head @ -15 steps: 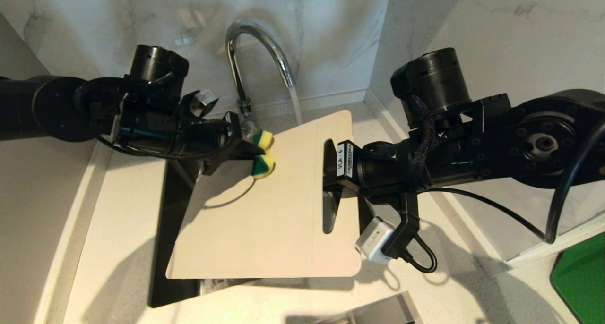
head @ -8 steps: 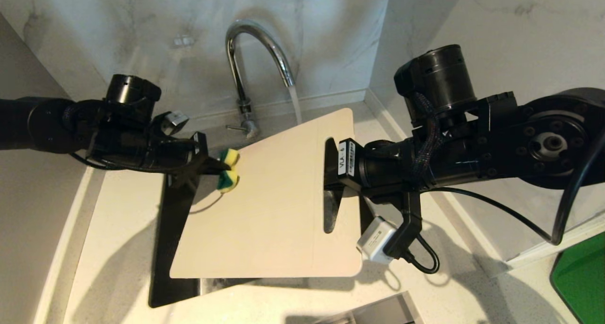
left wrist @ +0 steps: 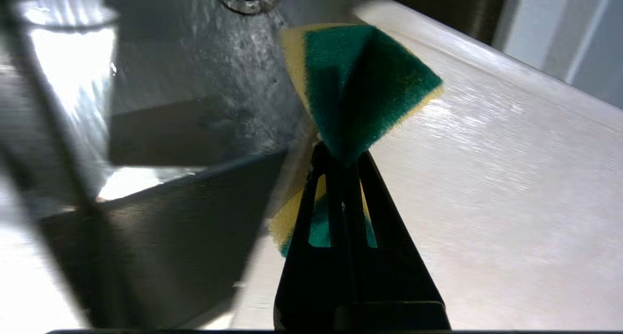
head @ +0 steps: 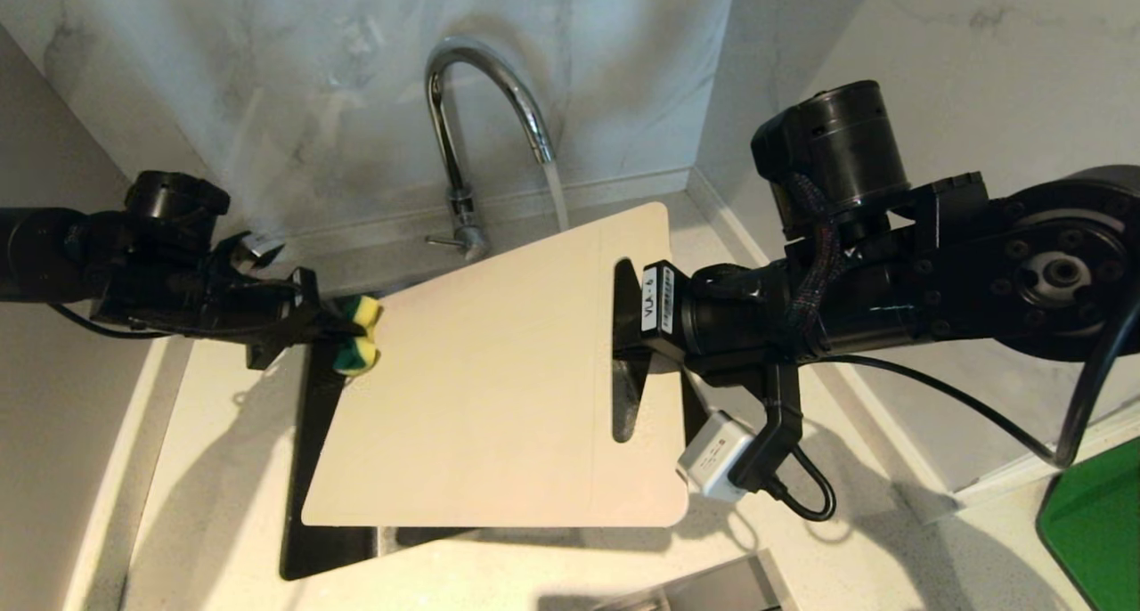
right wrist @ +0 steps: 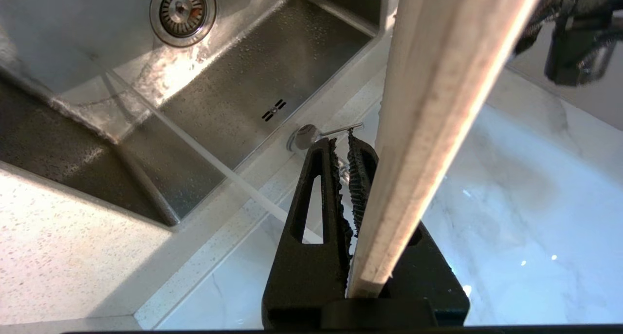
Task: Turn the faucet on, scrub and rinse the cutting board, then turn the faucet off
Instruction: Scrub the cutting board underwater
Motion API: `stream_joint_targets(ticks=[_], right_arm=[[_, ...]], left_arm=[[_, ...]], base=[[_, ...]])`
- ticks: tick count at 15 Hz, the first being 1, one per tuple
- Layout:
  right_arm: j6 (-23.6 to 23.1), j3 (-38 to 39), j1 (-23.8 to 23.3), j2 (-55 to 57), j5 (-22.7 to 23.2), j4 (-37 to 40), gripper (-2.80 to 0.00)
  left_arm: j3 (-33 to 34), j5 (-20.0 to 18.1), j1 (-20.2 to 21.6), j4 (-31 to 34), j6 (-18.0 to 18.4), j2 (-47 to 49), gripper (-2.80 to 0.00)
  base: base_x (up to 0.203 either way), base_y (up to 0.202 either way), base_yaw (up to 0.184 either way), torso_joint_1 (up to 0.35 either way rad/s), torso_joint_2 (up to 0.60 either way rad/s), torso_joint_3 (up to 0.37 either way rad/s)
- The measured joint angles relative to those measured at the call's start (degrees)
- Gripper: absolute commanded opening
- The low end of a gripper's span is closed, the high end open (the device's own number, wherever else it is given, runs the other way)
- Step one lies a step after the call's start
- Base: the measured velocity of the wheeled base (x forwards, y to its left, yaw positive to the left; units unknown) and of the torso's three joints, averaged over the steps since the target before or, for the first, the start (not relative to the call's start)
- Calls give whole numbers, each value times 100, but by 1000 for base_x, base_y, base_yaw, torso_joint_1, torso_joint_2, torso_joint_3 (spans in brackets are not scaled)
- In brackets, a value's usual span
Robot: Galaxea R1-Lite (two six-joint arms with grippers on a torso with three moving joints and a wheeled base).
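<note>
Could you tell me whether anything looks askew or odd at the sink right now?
The yellow-and-green sponge is pinched so hard in the left gripper that it flares like a bow tie. The cream plastic cutting board sits tilted, gripped by the right gripper; water from the chrome gooseneck faucet falls behind it.

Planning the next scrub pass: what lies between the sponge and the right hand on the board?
Head view: only bare cutting board lies between the sponge at its left edge and the right hand at the slot.

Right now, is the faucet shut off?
No. In the head view a stream of water runs from the faucet spout down behind the far edge of the cutting board.
</note>
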Motion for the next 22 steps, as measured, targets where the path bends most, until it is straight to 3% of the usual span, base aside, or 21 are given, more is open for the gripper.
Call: stream_joint_targets(ticks=[4,7,9,11,14,16,19,22], right_arm=[[2,2,-4,0,-5,4,-280],[16,2,-4,5,-14,-1,-280],[33,0,-8,9,-13,-9,-280],[83,-55,-8,11,-16,-11,-280],[162,-90,-8,7,-16,-9,-280],[210,-117,-8,-2,-13,-11,-280],[210,-102,-8,-2,-17,-9,-280],[210,-102,-8,-4,-18,-6,-280]], left_arm=[[94,-257,374,2,159,-34,-280],[38,-265,164,24,-8,-313,-280],[-4,-248,-410,90,-248,-658,-280],[68,-153,-1294,180,-400,-1082,-280],[246,357,-2655,207,-728,-1523,-280],[654,768,-3264,89,-848,-1635,-280],[1277,922,-3465,-550,-878,-1648,-280],[1582,1015,-3192,-837,-842,-1587,-280]], base=[[0,0,0,0,0,0],[0,0,0,0,0,0],[0,0,0,0,0,0],[0,0,0,0,0,0],[0,0,0,0,0,0],[0,0,0,0,0,0],[0,0,0,0,0,0],[0,0,0,0,0,0]])
